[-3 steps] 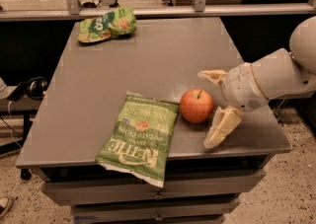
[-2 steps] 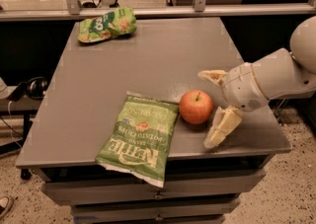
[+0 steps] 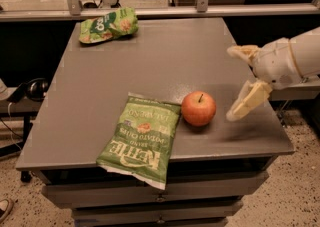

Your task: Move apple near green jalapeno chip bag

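The red-orange apple (image 3: 198, 108) with a short dark stem sits on the grey table (image 3: 165, 56), just right of the green jalapeno chip bag (image 3: 139, 138), nearly touching its right edge. The bag lies flat near the table's front edge, with white "KETTLE" lettering. My gripper (image 3: 236, 83) is to the right of the apple, apart from it, above the table's right side. Its two pale fingers (image 3: 247, 100) are spread wide and hold nothing.
A smaller, rounder green snack bag (image 3: 108, 24) lies at the table's back left corner. A metal rail with posts (image 3: 150, 8) runs behind the table. Drawers (image 3: 160, 196) sit below the front edge. A dark object (image 3: 30, 89) lies left of the table.
My gripper has pulled back to the right, away from the apple, which stays beside the chip bag. The fingers remain open.
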Controlling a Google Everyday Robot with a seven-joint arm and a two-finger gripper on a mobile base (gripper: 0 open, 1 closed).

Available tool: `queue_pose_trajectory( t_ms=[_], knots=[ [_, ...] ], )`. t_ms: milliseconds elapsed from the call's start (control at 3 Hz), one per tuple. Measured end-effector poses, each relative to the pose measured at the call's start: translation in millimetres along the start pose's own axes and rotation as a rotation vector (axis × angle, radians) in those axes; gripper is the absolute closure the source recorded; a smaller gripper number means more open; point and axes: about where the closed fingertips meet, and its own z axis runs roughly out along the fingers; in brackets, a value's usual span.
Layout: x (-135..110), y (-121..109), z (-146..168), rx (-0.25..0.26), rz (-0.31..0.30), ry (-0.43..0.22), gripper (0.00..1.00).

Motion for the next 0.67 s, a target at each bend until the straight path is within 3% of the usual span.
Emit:
queue_pose_trajectory(
  t_ms=[333,667],
  knots=[
    [-6,-48,-59,0.123,-0.031,0.036,0.0],
    [-27,-69,-93,0.207,-0.07,0.022,0.0]
  ],
)
